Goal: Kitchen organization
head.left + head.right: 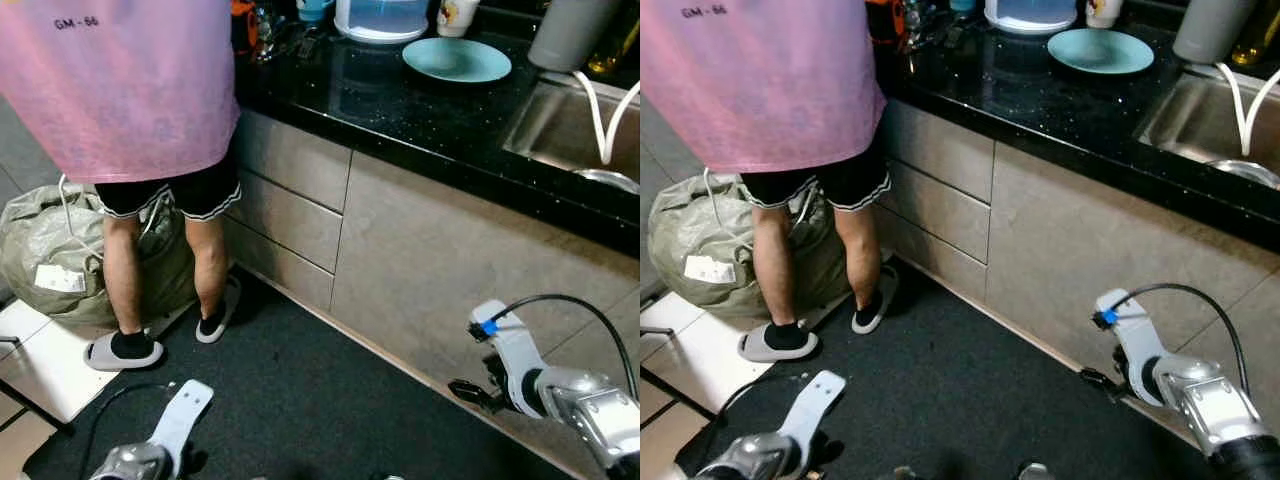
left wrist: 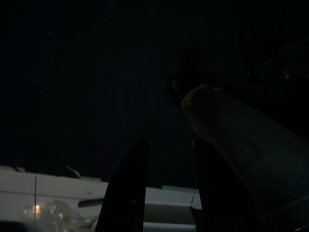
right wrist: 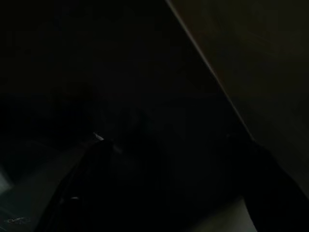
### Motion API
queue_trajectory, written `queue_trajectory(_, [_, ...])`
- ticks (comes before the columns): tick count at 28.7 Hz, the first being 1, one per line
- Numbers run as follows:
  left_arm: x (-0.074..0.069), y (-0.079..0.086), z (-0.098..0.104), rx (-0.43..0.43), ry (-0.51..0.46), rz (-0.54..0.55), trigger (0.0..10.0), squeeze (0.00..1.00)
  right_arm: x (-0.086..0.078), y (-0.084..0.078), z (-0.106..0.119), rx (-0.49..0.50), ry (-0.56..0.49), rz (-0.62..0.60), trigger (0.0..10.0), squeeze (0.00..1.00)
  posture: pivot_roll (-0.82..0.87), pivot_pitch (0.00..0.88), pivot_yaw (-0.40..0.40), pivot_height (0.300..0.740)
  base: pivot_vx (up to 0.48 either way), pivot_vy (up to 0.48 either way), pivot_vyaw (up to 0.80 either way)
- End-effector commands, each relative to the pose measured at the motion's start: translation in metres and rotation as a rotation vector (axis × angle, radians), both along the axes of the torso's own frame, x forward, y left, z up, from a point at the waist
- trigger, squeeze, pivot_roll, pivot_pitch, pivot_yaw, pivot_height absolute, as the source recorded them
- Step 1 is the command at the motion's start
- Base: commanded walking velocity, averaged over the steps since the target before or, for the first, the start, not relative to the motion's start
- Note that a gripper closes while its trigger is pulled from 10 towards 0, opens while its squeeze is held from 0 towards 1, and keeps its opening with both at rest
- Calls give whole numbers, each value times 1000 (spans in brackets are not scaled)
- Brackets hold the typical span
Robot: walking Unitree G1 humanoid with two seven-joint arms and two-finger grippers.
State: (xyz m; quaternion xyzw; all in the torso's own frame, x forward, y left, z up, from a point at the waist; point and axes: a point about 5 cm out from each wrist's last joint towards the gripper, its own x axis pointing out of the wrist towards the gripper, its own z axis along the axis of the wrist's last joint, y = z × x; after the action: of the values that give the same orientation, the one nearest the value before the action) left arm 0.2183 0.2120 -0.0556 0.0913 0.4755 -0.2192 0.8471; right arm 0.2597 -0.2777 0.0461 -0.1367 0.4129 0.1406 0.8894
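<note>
A teal plate (image 1: 457, 59) lies flat on the black speckled tabletop (image 1: 400, 100), well back from the front edge. Just beside it toward the robot's left stands a white container with clear bluish sides (image 1: 381, 18), and behind the plate is a white mug with a printed picture (image 1: 457, 14). To the plate's right a grey cylindrical vessel (image 1: 568, 30) stands at the edge of a stainless steel sink (image 1: 565, 130), with two white hoses (image 1: 600, 115) curving down into the basin. Further left on the tabletop is a dark jumble of small items that cannot be told apart.

Below the tabletop run grey cabinet fronts, with a stack of drawers (image 1: 295, 205) on the left and plain panels to the right. A dark mat (image 1: 300, 400) covers the floor before them.

A person in a pink shirt (image 1: 130, 80), black shorts, black socks and grey slippers (image 1: 125, 350) stands at the left end of the tabletop, facing away. Beside their legs sits a bulging greenish sack (image 1: 50, 250) with a white label, on pale tiles.

Both arms hang low over the mat. The left claw (image 2: 166, 188) shows two dark fingers with a gap between them, standing apart and holding nothing. The right claw (image 3: 169, 188) appears as two very dark shapes set wide apart, empty, near the cabinet base.
</note>
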Motion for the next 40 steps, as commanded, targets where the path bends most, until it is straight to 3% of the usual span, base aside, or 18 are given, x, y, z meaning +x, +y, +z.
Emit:
queue_trajectory(1, [-6,2,-3,12,19,-3,10000,0,-10,9,-35,24,51,-97,10000,0,-11,115,25,740,0,0,0])
queue_trajectory(2, [-6,2,-3,12,19,-3,10000,0,-10,9,-35,24,51,-97,10000,0,-11,115,25,740,0,0,0])
queue_trajectory(4, [-5,1,-3,20,12,-9,10000,0,-17,24,-61,125,63,-215,10000,0,-11,102,20,740,0,0,0])
queue_trajectory(6, [-5,0,-3,28,7,-17,10000,0,-22,29,-71,158,78,-283,10000,0,-3,93,11,740,0,0,0])
queue_trajectory(10, [-3,1,-3,64,-21,-14,10000,0,-54,35,-105,81,171,-451,10000,0,8,65,6,740,0,0,0])
queue_trajectory(12, [-3,2,-3,82,-29,-13,10000,0,-62,38,-111,82,188,-499,10000,0,7,63,8,740,0,0,0])
queue_trajectory(21, [1,9,0,140,-76,38,10000,0,-77,51,-124,29,210,-487,10000,0,29,56,3,740,0,0,-581])
queue_trajectory(28, [5,10,2,124,-142,139,10000,0,-67,46,-119,-13,170,-458,10000,0,41,55,-10,740,0,0,0])
queue_trajectory(40, [17,4,14,-2,-368,345,10000,0,-77,46,-124,-55,184,-417,10000,0,63,69,-56,740,0,0,0])
